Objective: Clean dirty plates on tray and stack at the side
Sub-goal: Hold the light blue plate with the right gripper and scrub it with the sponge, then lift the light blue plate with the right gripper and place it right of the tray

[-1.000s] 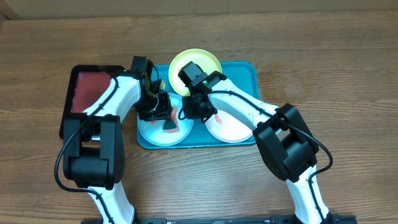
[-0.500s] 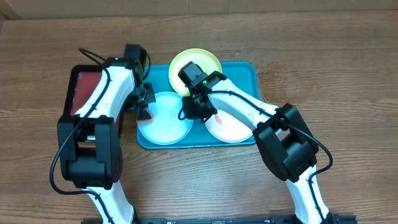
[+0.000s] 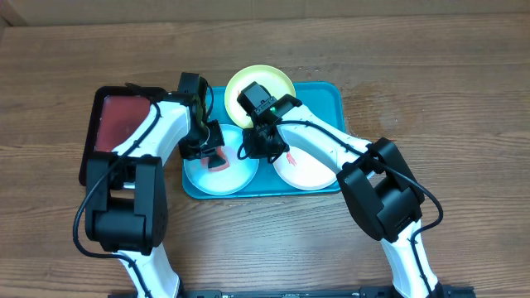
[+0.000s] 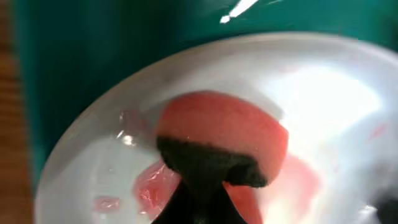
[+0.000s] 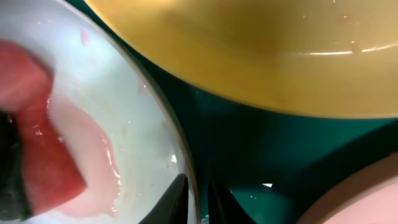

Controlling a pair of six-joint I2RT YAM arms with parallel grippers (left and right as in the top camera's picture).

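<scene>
The turquoise tray (image 3: 327,98) holds three plates. A yellow-green plate (image 3: 259,85) sits at its far edge, and a white plate (image 3: 313,172) with a red smear lies at the right. On the left is the pale mint-blue plate (image 3: 225,178), wet and streaked pink. My left gripper (image 3: 212,155) is shut on a red sponge (image 4: 230,127) with a dark scouring side, pressed onto that plate (image 4: 323,93). My right gripper (image 5: 198,198) is slightly open over the mint-blue plate's rim (image 5: 177,149), one finger inside and one outside.
A smaller dark-red tray (image 3: 122,118) with a black rim lies left of the turquoise tray, under my left arm. Brown wood-grain tabletop (image 3: 431,91) surrounds both trays. The yellow-green plate (image 5: 249,43) is close behind my right gripper.
My left gripper carried the sponge left to the mint-blue plate's edge, then back right onto the plate's upper left part. The right gripper has kept its place at the rim.
</scene>
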